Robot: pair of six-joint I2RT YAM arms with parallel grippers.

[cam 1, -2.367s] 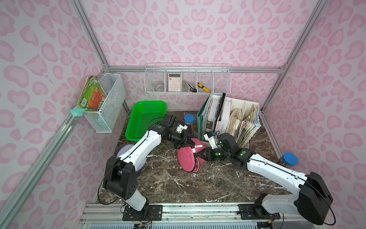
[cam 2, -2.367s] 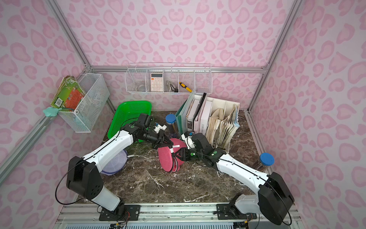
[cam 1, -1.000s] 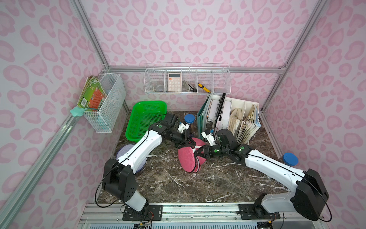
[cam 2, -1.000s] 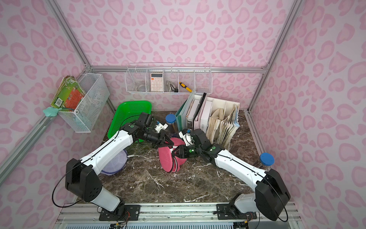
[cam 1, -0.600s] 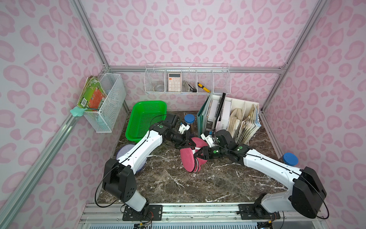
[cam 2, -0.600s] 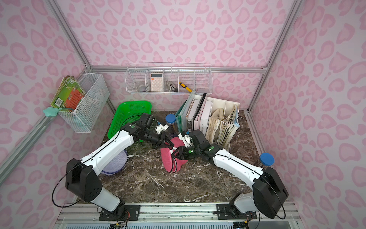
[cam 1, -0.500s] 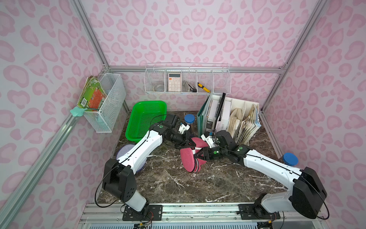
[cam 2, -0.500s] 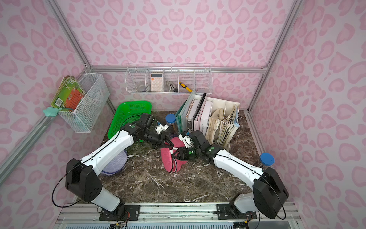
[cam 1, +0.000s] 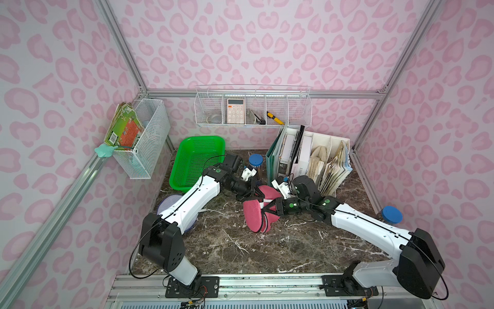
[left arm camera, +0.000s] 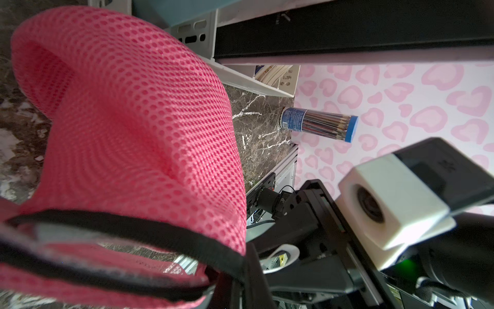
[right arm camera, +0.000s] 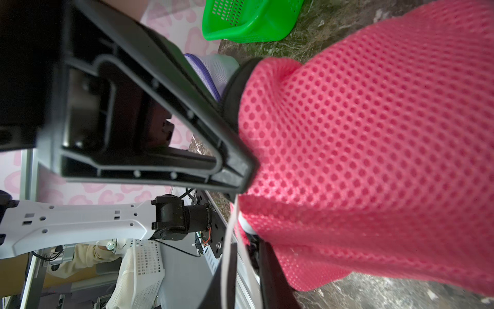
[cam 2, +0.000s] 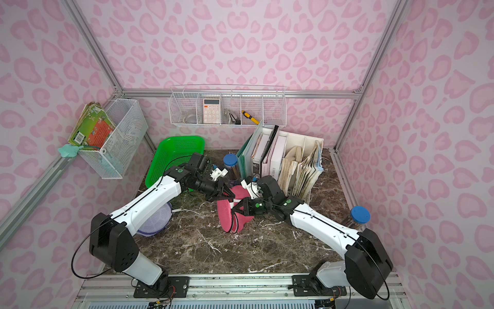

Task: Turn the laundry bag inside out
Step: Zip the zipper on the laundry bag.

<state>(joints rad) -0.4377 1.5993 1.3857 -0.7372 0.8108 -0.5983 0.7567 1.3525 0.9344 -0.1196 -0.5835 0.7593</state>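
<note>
The laundry bag (cam 1: pixel 254 218) (cam 2: pixel 227 214) is pink mesh with a black rim and hangs between both arms at the middle of the marble table. My left gripper (cam 1: pixel 258 195) (cam 2: pixel 227 196) reaches in from the left and is shut on the black rim, as the left wrist view shows (left arm camera: pixel 240 270). Mesh (left arm camera: pixel 139 120) bulges out past it. My right gripper (cam 1: pixel 267 210) (cam 2: pixel 236 210) comes in from the right. In the right wrist view its jaws (right arm camera: pixel 247 258) stand nearly together on the bag's edge (right arm camera: pixel 374 160), and the white drawstring (right arm camera: pixel 227 240) runs between them.
A green basket (cam 1: pixel 197 157) stands at the back left and a purple-rimmed mesh bag (cam 1: pixel 168 203) under the left arm. A blue-capped pencil tube (cam 1: pixel 255 160) and a file organiser (cam 1: pixel 315 157) stand close behind the bag. Another blue-capped tube (cam 1: pixel 391 215) is at the right wall.
The right gripper's jaws have closed in on the bag's edge. The bag has shifted slightly to the right between the arms. The left gripper keeps its hold.
</note>
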